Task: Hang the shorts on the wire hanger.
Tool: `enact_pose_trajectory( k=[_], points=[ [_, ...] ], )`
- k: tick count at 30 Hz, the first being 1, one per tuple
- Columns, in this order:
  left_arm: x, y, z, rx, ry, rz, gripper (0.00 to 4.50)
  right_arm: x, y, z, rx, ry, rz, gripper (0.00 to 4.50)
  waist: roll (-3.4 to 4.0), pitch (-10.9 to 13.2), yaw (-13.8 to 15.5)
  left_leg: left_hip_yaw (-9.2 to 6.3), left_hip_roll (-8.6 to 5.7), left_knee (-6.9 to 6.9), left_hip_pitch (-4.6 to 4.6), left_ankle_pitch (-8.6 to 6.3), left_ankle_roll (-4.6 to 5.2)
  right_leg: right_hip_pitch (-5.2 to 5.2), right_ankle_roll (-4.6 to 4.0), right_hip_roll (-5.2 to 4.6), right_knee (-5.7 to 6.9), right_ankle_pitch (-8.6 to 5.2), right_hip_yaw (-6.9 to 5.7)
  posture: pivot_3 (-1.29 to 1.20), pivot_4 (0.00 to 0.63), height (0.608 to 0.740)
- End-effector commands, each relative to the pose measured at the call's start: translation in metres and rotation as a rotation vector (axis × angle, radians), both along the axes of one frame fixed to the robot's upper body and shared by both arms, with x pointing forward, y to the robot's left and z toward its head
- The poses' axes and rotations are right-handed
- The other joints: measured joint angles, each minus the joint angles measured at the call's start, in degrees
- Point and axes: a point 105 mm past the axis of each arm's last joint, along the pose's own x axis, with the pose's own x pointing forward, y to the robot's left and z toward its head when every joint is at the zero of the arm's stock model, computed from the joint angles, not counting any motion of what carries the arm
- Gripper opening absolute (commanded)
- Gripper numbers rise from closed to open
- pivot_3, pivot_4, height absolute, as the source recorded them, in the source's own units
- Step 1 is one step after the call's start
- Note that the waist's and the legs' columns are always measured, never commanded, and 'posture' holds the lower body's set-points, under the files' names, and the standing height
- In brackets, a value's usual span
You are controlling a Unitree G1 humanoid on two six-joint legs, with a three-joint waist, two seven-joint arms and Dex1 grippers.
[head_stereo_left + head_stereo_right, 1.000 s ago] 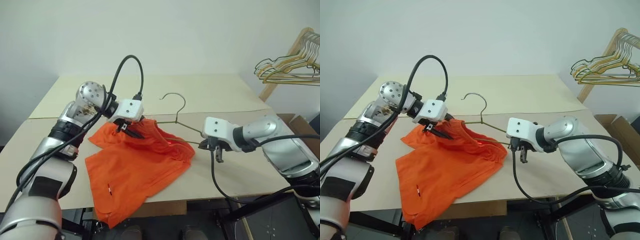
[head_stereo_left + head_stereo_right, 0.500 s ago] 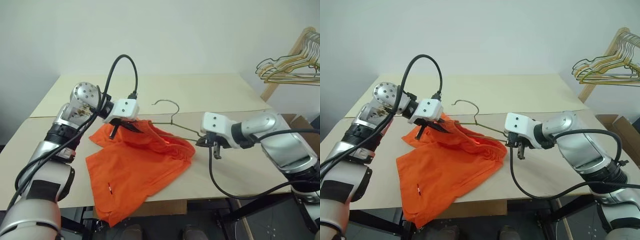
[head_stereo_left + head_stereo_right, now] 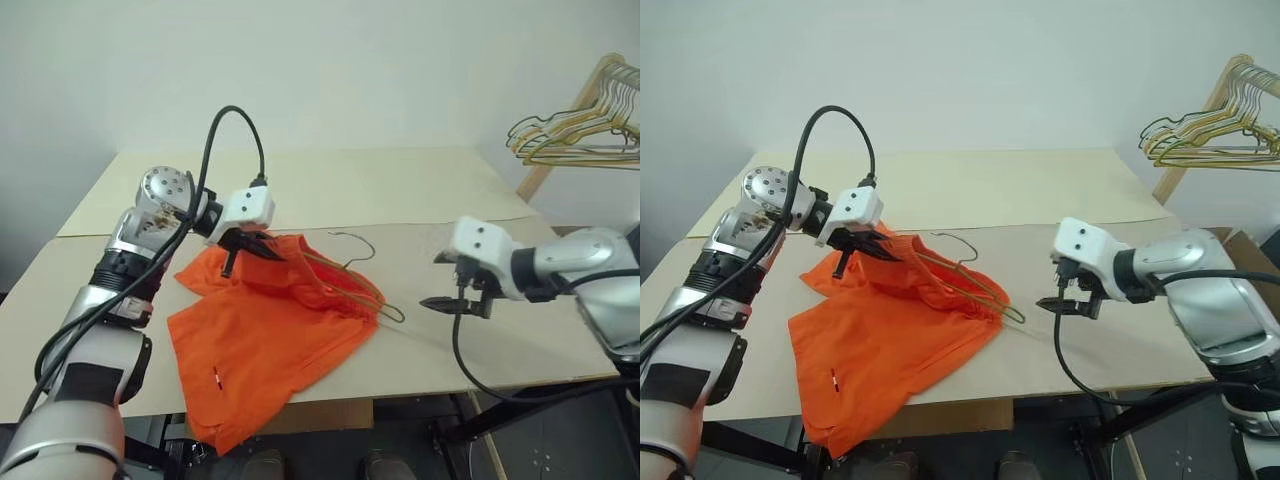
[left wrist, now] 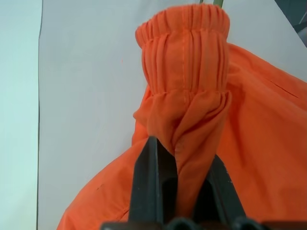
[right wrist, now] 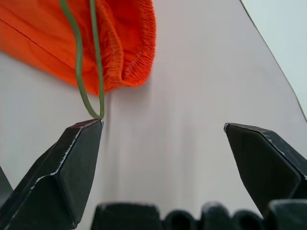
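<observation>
Bright orange shorts point(image 3: 270, 325) lie spread on a pale bench point(image 3: 420, 195), toward its near left side, with one leg hanging over the near edge. The gathered elastic waistband point(image 4: 184, 52) is bunched up and lifted at the far end of the garment. The left gripper point(image 3: 250, 250) has its black fingers point(image 4: 151, 187) clenched on a twisted fold of fabric just below that waistband, holding it raised off the bench. A thin grey-green wire hanger point(image 3: 352, 275) rests tilted across the right part of the shorts, partly threaded into the fabric; its curved hook points toward the far side, and its right corner sticks out past the orange cloth over bare bench. The right gripper point(image 3: 447, 302) hovers to the right of that corner with its fingers point(image 5: 72, 167) spread wide and grasping nothing; in the right wrist view, the hanger's corner sits just beside one fingertip. At the far right, beyond the bench, a bunch of gold-toned wire hangers point(image 3: 575, 135) hangs from a wooden rack point(image 3: 570, 125).
</observation>
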Motion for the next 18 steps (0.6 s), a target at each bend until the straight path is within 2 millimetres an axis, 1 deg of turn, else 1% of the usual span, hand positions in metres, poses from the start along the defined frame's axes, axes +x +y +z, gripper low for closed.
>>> enact_pose_trajectory(
  k=[1, 3, 4, 6, 8, 13, 16, 18],
  points=[
    [0.004, 0.003, 0.014, -0.040, -0.046, 0.039, 0.00, 0.000, -0.016, 0.021, 0.092, -0.035, -0.097, 4.47, 0.00, 0.00, 0.03, 0.00, 0.00, 0.01, 0.00, 0.00, 0.00, 0.00, 0.00, 0.00, 0.00, 0.00, 0.00, -0.01, 0.000, 0.740],
    [0.003, 0.003, 0.012, -0.040, -0.041, 0.041, 0.00, -0.005, -0.017, 0.022, 0.141, -0.012, -0.107, 4.47, 0.00, 0.00, -0.01, 0.00, 0.00, 0.03, 0.00, 0.00, 0.00, 0.01, 0.00, -0.01, 0.00, 0.00, 0.01, -0.01, 0.000, 0.740],
    [0.002, 0.003, 0.011, -0.038, -0.035, 0.036, 0.00, -0.011, -0.013, 0.023, 0.179, 0.006, -0.084, 4.47, 0.00, 0.00, 0.01, 0.01, 0.00, 0.03, 0.01, 0.00, 0.00, 0.01, 0.00, -0.01, 0.01, 0.00, 0.02, -0.01, 0.000, 0.740],
    [-0.001, 0.002, 0.008, -0.029, -0.027, 0.022, 0.00, -0.026, 0.003, 0.026, 0.253, 0.051, 0.002, 4.47, -0.01, -0.01, 0.01, 0.00, 0.00, 0.02, 0.02, 0.00, 0.01, 0.03, 0.00, 0.00, 0.00, 0.00, 0.02, -0.01, 0.000, 0.740],
    [-0.001, 0.001, 0.007, -0.027, -0.025, 0.018, 0.00, -0.032, 0.019, 0.026, 0.294, 0.070, 0.058, 4.47, -0.01, 0.00, -0.21, -0.01, 0.01, 0.02, 0.03, 0.00, 0.01, 0.02, 0.00, 0.01, 0.01, 0.00, 0.03, -0.02, 0.000, 0.740],
    [-0.001, 0.000, 0.007, -0.025, -0.024, 0.015, 0.00, -0.026, 0.055, 0.025, 0.356, 0.076, 0.129, 4.47, -0.01, 0.00, -0.86, -0.02, 0.00, 0.07, 0.09, 0.00, 0.01, 0.07, -0.01, 0.00, 0.10, 0.01, 0.08, -0.01, 0.000, 0.740],
    [-0.002, 0.000, 0.007, -0.025, -0.024, 0.012, 0.00, -0.025, 0.078, 0.023, 0.364, 0.084, 0.181, 4.47, 0.00, -0.01, -1.27, -0.01, 0.00, 0.08, 0.07, 0.00, 0.00, 0.05, -0.02, 0.00, 0.13, 0.08, 0.07, -0.01, 0.000, 0.740],
    [-0.003, 0.000, 0.007, -0.026, -0.024, 0.012, 0.00, -0.021, 0.088, 0.013, 0.312, 0.098, 0.182, 4.47, 0.00, -0.01, -1.25, -0.02, 0.00, 0.08, 0.08, 0.00, 0.00, 0.05, -0.02, 0.00, 0.16, 0.08, 0.07, 0.00, 0.000, 0.740]
  ],
)
